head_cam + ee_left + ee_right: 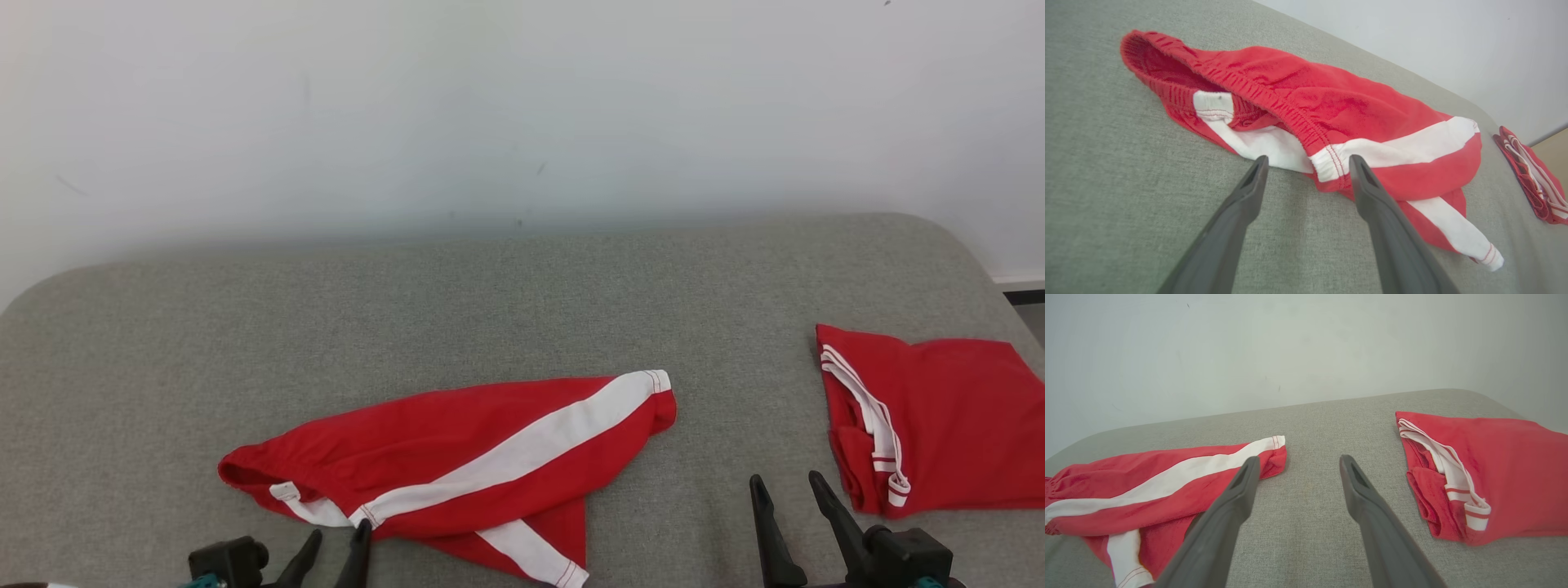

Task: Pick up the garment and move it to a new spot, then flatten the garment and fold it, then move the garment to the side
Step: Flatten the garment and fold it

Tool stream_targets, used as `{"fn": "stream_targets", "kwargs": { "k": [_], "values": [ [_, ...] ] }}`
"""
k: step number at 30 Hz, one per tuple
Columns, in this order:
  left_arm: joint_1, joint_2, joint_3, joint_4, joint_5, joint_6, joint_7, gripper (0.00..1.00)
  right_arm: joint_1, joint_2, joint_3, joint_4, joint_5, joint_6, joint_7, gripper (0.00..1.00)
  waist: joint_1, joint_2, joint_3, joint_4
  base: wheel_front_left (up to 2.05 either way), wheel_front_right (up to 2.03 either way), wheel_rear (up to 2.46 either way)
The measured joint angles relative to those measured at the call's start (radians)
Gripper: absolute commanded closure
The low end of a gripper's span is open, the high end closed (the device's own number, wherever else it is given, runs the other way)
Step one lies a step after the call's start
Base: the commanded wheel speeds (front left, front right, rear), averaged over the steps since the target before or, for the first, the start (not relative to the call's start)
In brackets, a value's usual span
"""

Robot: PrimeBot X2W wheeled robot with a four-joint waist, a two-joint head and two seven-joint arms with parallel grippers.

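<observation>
Soft red cloth garment [457,457] on rough grey woven surface [490,310].

You see bright, soft, even light across all three views. Shadows are faint: a thin dark edge under the red garment [457,441]. The pale wall [522,106] looks hazy where it meets the grey surface [490,310], perhaps out of focus. Wrist views curve toward their edges.

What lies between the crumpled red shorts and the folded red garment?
Bare grey surface, and nearer the robot the open right gripper, as the head view shows.
</observation>
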Motion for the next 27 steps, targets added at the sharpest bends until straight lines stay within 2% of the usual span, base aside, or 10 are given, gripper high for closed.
{"fn": "stream_targets", "kwargs": {
  "k": [9, 14, 17, 18, 22, 23, 27],
  "values": [
    [-0.019, -0.009, -0.022, -0.006, 0.005, 0.048, 0.057, 0.00, -0.002, -0.001, 0.009, -0.007, -0.005, 0.000, 0.006, 0.00, 0.0000, 0.0000, 0.000, -0.002, 0.00, 0.00, 0.00],
    [-0.031, -0.025, -0.031, 0.019, 0.001, 0.051, 0.078, 0.00, -0.003, -0.003, 0.015, -0.008, -0.004, 0.000, 0.011, 0.00, 0.0000, 0.0000, 0.001, -0.009, 0.00, 0.00, 0.00],
    [-0.045, -0.031, -0.034, 0.034, 0.000, 0.047, 0.080, 0.17, -0.003, -0.004, 0.018, -0.010, -0.004, 0.000, 0.012, 0.00, 0.0000, 0.0000, 0.001, -0.014, 0.00, 0.00, 0.00],
    [-0.047, -0.032, -0.034, 0.040, 0.000, 0.047, 0.080, 0.28, -0.003, -0.005, 0.018, -0.011, -0.004, 0.000, 0.012, 0.00, 0.0000, 0.0000, 0.002, -0.015, 0.00, 0.00, 0.00],
    [-0.062, -0.036, -0.037, 0.060, 0.000, 0.046, 0.080, 0.75, -0.004, -0.007, 0.019, -0.014, -0.004, 0.000, 0.015, 0.00, 0.0000, 0.0001, 0.005, -0.016, 0.00, 0.00, 0.00],
    [-0.062, -0.036, -0.038, 0.066, 0.000, 0.046, 0.081, 0.98, -0.004, -0.008, 0.020, -0.014, -0.005, 0.000, 0.019, 0.00, 0.0000, 0.0000, 0.006, -0.015, 0.00, 0.00, 0.00],
    [-0.067, -0.037, -0.042, 0.074, 0.000, 0.036, 0.080, 1.00, -0.028, -0.024, 0.048, -0.014, -0.007, 0.000, 0.031, 0.00, 0.0000, 0.0000, 0.009, -0.010, 0.00, 0.00, 0.00]
  ]
}}
